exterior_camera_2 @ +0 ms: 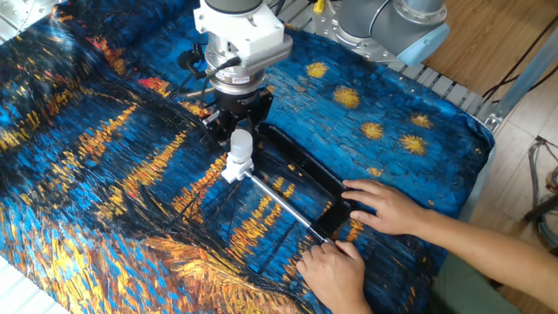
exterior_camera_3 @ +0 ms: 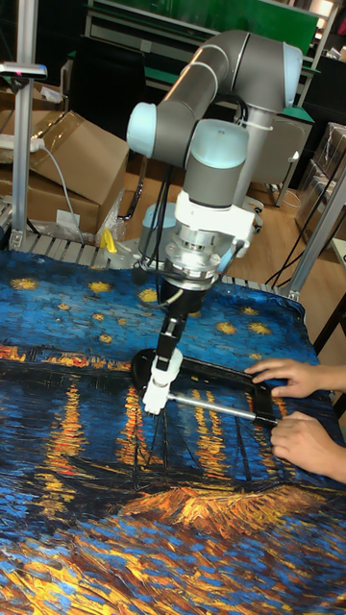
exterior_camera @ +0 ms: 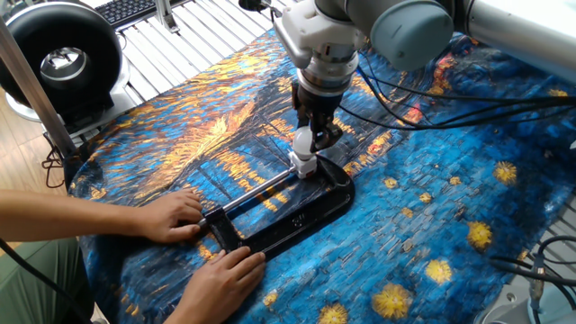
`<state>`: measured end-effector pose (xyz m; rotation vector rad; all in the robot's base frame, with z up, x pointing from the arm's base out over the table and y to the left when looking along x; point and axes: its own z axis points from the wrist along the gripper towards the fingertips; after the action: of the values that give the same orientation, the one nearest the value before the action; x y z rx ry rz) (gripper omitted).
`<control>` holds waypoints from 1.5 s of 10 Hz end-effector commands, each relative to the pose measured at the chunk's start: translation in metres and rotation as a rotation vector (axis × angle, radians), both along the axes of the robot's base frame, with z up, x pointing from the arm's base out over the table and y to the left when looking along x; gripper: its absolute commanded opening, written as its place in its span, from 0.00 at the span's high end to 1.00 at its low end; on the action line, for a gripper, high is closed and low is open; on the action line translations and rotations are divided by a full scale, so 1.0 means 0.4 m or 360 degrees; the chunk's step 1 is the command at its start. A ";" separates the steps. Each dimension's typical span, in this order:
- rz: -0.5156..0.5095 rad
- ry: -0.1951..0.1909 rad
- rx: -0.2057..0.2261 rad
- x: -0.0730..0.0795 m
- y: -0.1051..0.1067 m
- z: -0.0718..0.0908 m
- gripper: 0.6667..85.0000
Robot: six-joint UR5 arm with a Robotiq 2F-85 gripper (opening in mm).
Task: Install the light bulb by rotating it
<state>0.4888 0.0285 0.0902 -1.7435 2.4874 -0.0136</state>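
Note:
The light bulb (exterior_camera: 305,141) (exterior_camera_2: 240,143) (exterior_camera_3: 165,363) is small and frosted white. It stands upright with its neck in a white square socket block (exterior_camera: 303,165) (exterior_camera_2: 233,168) (exterior_camera_3: 154,396) at one end of a black clamp frame (exterior_camera: 301,218) (exterior_camera_2: 307,176) (exterior_camera_3: 223,370). My gripper (exterior_camera: 310,135) (exterior_camera_2: 237,138) (exterior_camera_3: 169,348) points straight down over it. The black fingers are shut on the bulb from both sides and hide part of the bulb's top.
Two human hands (exterior_camera: 173,216) (exterior_camera_2: 384,206) (exterior_camera_3: 285,376) press the far end of the frame and its metal rod (exterior_camera: 259,190) (exterior_camera_2: 281,206) onto the painted cloth. Black cables (exterior_camera: 450,99) trail behind the arm. A round black device (exterior_camera: 63,56) sits at the table's corner.

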 end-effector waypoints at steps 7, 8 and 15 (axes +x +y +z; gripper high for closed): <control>-0.0932 0.0081 0.0246 0.014 0.039 0.004 0.96; -0.1050 0.0109 0.0283 0.011 0.048 0.006 0.96; -0.1463 0.0167 0.0326 0.002 0.048 0.004 0.91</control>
<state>0.4899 0.0474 0.0890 -0.5595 2.9563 0.2307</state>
